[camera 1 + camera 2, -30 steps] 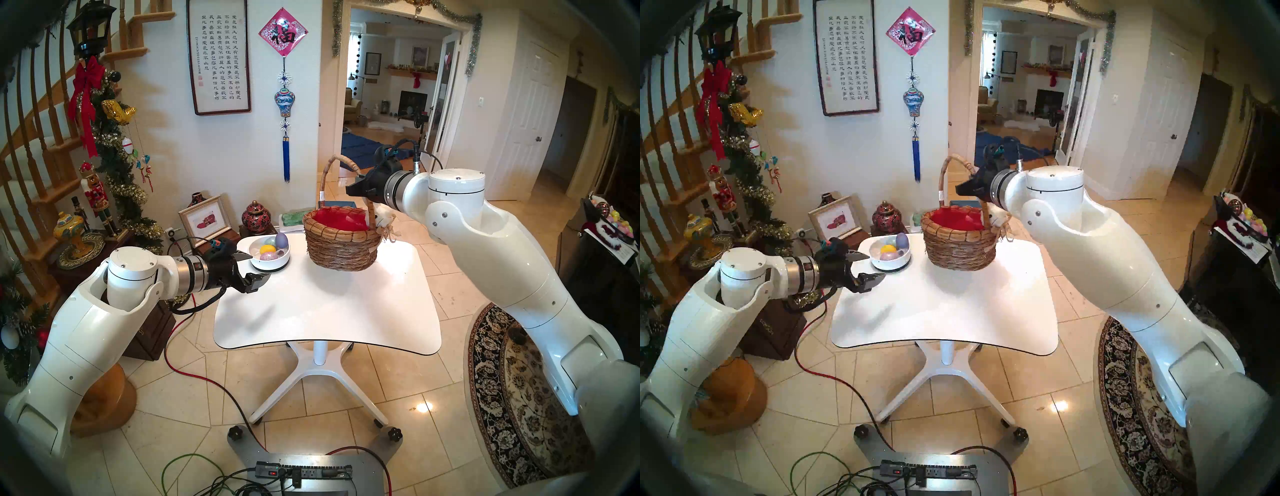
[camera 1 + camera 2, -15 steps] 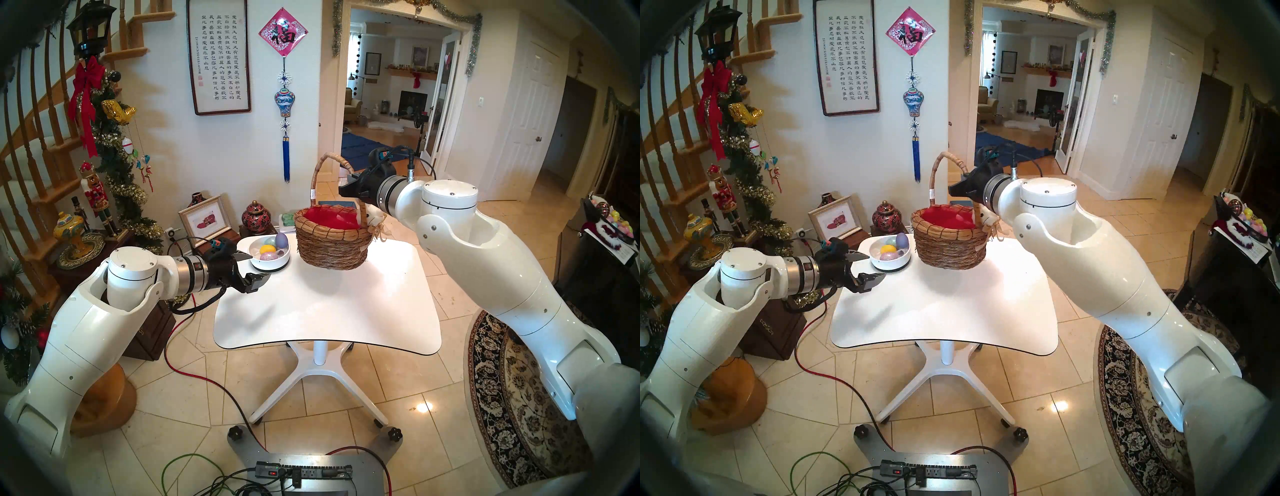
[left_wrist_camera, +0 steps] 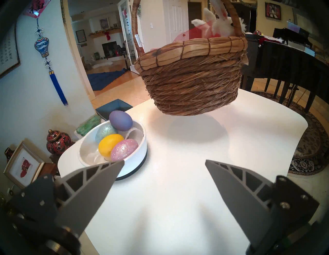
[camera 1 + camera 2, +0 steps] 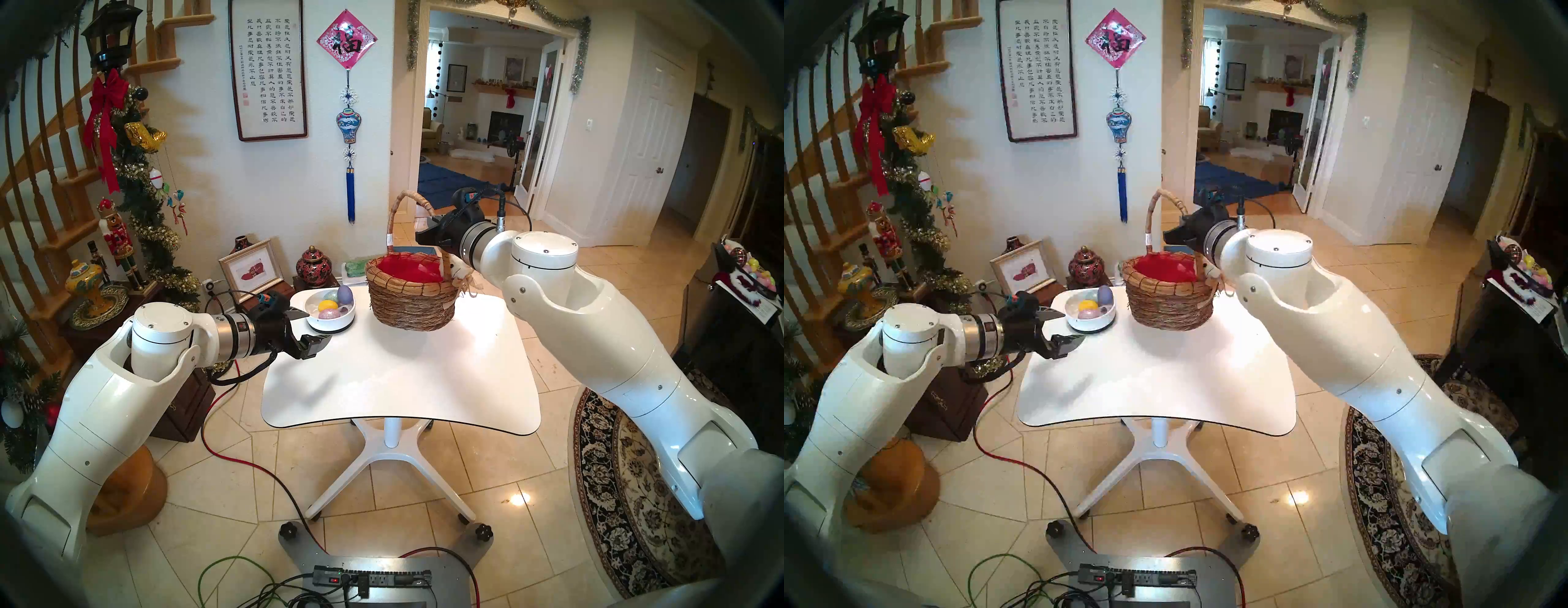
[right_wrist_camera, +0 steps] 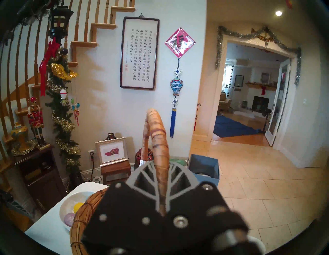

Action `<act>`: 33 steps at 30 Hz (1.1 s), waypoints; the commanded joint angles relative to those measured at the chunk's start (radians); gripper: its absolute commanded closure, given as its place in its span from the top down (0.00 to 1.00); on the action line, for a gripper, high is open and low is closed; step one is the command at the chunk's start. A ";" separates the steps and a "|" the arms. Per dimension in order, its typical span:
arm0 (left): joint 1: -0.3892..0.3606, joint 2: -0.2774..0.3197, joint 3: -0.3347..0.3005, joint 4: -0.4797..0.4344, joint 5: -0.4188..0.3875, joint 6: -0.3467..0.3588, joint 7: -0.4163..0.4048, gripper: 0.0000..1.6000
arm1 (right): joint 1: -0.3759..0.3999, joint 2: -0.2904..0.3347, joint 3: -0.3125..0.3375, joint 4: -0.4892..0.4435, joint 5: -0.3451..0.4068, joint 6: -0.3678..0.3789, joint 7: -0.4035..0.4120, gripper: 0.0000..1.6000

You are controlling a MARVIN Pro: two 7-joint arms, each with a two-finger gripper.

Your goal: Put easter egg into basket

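Basket [image 4: 410,297] handle clamped in level right hand [image 4: 425,235]; left hand [image 3: 162,163] agape.

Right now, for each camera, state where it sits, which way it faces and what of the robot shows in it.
Head stereo left: high, looking down at the table; both arms show.
Head stereo right: the same scene, slightly shifted.
Left wrist: low over the table, facing the bowl and lifted basket; the open left gripper shows.
Right wrist: level, facing the wall; the right gripper is shut on the basket's handle.
All four views share the basket and bowl.
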 commanded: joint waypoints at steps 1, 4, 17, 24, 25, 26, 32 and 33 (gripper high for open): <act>-0.010 0.001 -0.005 -0.003 -0.001 -0.001 0.000 1.00 | 0.019 -0.011 0.009 0.005 -0.016 -0.040 0.011 0.00; -0.010 0.001 -0.005 -0.003 -0.001 -0.001 0.000 1.00 | 0.017 -0.018 0.002 0.018 -0.021 -0.051 0.014 0.00; -0.010 0.001 -0.005 -0.003 -0.001 -0.001 0.000 1.00 | 0.024 -0.050 -0.019 0.082 -0.052 -0.092 0.019 0.00; -0.010 0.001 -0.005 -0.003 -0.001 -0.001 0.000 1.00 | 0.022 -0.053 -0.020 0.093 -0.059 -0.108 0.021 0.00; -0.010 0.001 -0.005 -0.003 -0.001 -0.001 0.000 1.00 | 0.022 -0.053 -0.020 0.094 -0.059 -0.110 0.021 0.00; -0.010 0.001 -0.005 -0.003 -0.001 -0.001 0.000 1.00 | 0.021 -0.053 -0.020 0.094 -0.061 -0.115 0.023 0.00; -0.010 0.001 -0.005 -0.003 -0.001 -0.001 0.000 1.00 | 0.011 -0.054 -0.026 0.088 -0.067 -0.126 0.020 0.00; -0.010 0.001 -0.005 -0.003 -0.001 -0.001 0.000 1.00 | 0.009 -0.055 -0.028 0.088 -0.068 -0.129 0.020 0.00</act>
